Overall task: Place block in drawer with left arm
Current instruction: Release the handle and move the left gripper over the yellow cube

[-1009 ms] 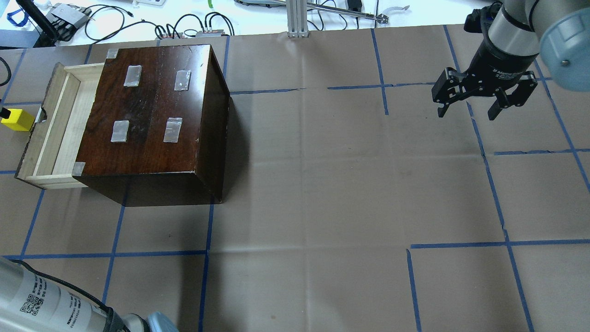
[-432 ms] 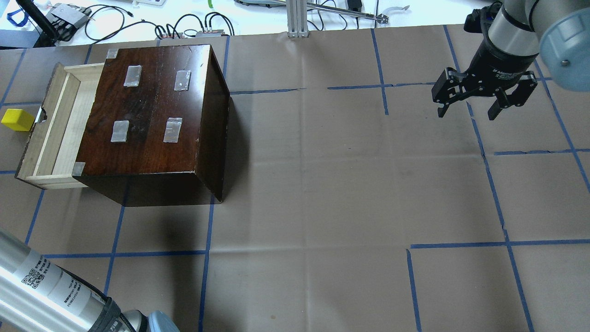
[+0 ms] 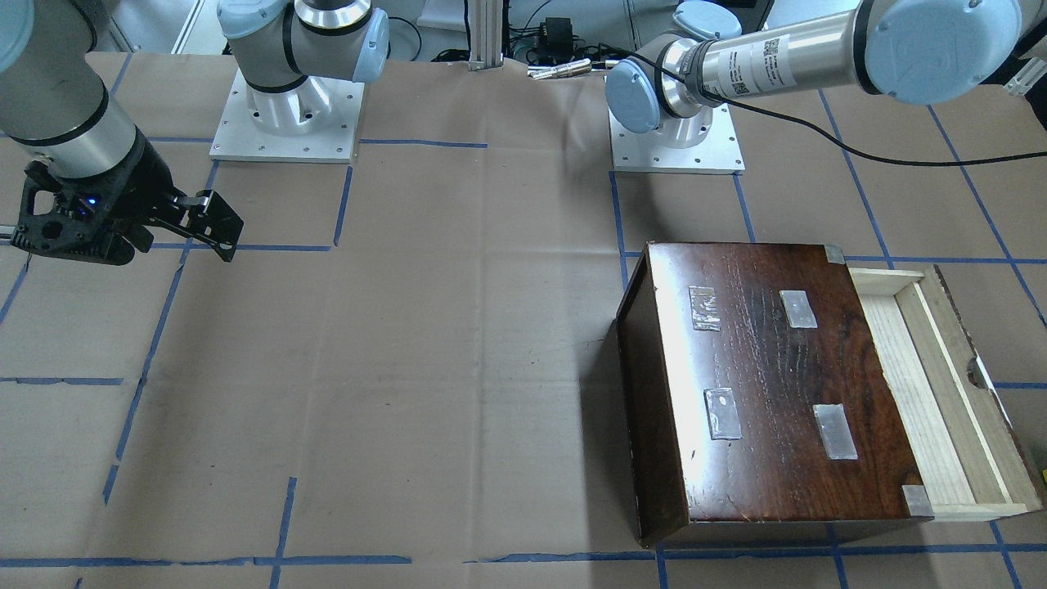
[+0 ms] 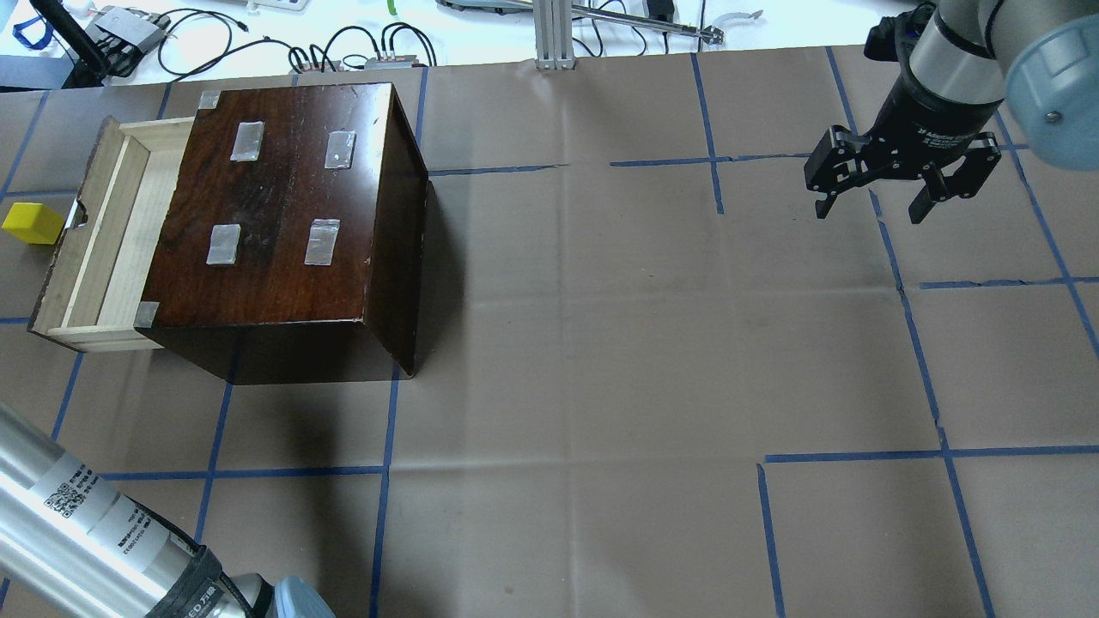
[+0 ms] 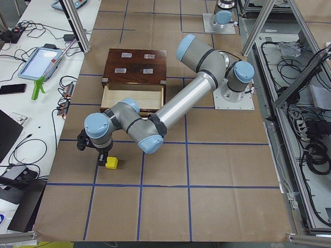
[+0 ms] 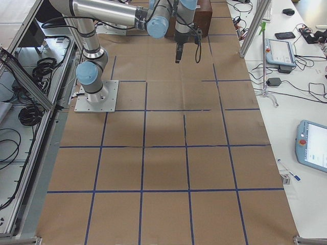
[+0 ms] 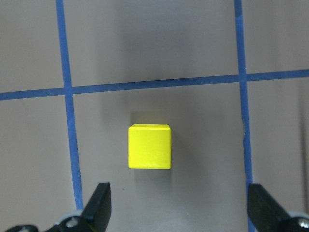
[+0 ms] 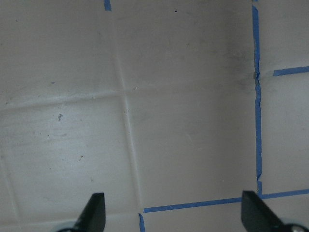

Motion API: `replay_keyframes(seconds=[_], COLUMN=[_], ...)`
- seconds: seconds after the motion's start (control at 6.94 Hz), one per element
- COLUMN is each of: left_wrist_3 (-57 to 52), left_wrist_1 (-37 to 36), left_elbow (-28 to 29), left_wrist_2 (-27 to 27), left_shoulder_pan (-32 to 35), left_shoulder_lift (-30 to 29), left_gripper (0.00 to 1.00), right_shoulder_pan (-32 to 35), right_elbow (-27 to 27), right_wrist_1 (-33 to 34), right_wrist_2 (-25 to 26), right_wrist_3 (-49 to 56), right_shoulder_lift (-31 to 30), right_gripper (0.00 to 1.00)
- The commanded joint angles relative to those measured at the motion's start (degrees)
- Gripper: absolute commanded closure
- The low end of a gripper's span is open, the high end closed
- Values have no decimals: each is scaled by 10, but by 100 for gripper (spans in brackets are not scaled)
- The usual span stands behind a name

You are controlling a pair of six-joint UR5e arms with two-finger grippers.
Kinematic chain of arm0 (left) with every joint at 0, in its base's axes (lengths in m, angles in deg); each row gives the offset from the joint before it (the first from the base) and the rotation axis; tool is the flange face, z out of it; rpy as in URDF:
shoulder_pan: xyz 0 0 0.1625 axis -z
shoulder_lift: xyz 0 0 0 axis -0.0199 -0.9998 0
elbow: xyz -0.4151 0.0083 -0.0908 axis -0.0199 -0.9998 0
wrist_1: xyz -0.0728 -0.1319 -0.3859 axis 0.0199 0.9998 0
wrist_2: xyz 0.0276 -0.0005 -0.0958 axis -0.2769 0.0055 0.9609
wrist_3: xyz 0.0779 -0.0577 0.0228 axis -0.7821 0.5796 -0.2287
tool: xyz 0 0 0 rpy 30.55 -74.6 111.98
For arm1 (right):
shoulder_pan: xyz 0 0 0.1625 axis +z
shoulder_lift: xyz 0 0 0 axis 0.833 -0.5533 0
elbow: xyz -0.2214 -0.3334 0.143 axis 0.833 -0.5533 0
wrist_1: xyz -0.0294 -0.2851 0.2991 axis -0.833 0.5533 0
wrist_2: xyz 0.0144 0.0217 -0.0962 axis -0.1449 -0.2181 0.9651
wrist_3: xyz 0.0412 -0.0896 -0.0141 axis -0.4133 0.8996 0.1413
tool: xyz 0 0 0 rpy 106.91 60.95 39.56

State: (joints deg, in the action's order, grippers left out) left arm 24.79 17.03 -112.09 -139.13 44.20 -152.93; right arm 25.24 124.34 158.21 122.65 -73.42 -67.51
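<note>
1. Block (image 4: 33, 223) location: on the brown paper (image 4: 601, 343), outside the drawer (image 4: 129, 232) and just beside its dark front, near the notch. The drawer is pulled partway out of the box (image 4: 283, 206), and its exposed part is bare.
2. Left gripper (image 7: 182, 207): spread wide and holding nothing. It hangs above the block, with the fingertips (image 7: 101, 203) clear of it. Right gripper (image 4: 871, 210): also spread with nothing in it, well apart over bare paper.
3. Risk: the block lies close to the drawer. If the left arm (image 4: 77, 524) descends with one finger on that side, it could strike the front and shove the drawer inward, or nudge the block askew.
4. Risk: the cube is small and probably smooth-faced. An off-centre closure may twist it or squirt it out.
5. Risk: only a narrow strip of tray shows beside the box top. A release too far inboard would leave the block on the lid or rim.
6. Versus one second ago, overhead view: a black fingertip sat at the block's outer edge then, and none is in frame now. The block is in the same spot. More of the left arm shows in the lower corner. The right gripper is unchanged.
</note>
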Motion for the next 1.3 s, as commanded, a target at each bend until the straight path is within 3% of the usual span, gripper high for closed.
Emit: replay_keyframes(seconds=[0.0,0.72,0.86,1.01,1.15], left_wrist_3=[-9,-9,-9,-9,-9], left_wrist_1=[-5,-30,-38,-38,-38], left_elbow=[7,11,15,15,16], left_wrist_2=[0,0,0,0,-1], left_shoulder_pan=[-2,-2,-1,-1,-1], left_shoulder_lift=[-34,-93,-93,-93,-93], left_gripper=[1,1,19,46,60], right_shoulder_pan=[0,0,0,0,0], right_elbow=[0,0,0,0,-1], right_wrist_1=[0,0,0,0,0], right_wrist_2=[0,0,0,0,0], right_wrist_3=[0,0,0,0,0], right_shoulder_lift=[1,0,1,1,0], right_gripper=[0,0,0,0,0])
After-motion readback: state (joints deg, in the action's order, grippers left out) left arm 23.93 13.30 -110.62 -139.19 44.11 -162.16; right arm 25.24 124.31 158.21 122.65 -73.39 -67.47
